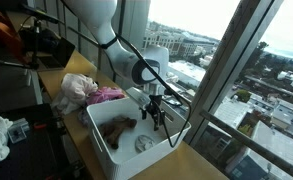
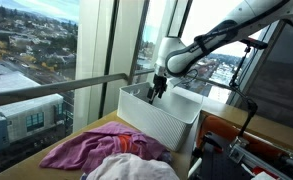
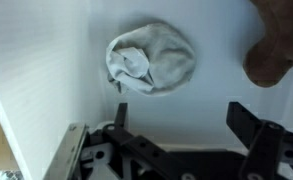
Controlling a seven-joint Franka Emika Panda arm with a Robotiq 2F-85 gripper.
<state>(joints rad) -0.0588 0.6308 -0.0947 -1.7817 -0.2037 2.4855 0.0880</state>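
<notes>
In an exterior view, a white bin (image 1: 104,145) with rigid, plastic-looking walls stands on a wooden table (image 1: 201,162) beside a big window. Two things lie in it: a limp, crumpled brown cloth (image 1: 118,125) toward the far left, and a small grey-white balled cloth (image 1: 144,143) nearer the front. The gripper (image 1: 158,116) hangs inside the bin's rim, above the balled cloth and just right of the brown one, touching neither. Left of the bin, outside it, a soft pink cloth (image 1: 106,95) and a pale cloth (image 1: 78,88) lie heaped together on the table.

In the exterior view from the opposite end, the bin's ribbed near wall (image 2: 161,120) hides everything inside. The gripper (image 2: 158,93) dips behind the rim, its tips cut off from sight. The pink cloth (image 2: 86,150) spreads flat in the foreground with the pale cloth (image 2: 136,168) bunched to its right, partly out of frame.

In the wrist view, the balled cloth (image 3: 151,58) sits alone on the bin's smooth white floor (image 3: 46,60), rolled into a rounded knot with a folded opening on its left. A blurred edge of the brown cloth (image 3: 276,55) enters at the upper right, mostly cut off. The black fingers (image 3: 123,118) stand wide apart with nothing between them; the gripper (image 3: 181,125) is empty, and the balled cloth lies just beyond its tips.
</notes>
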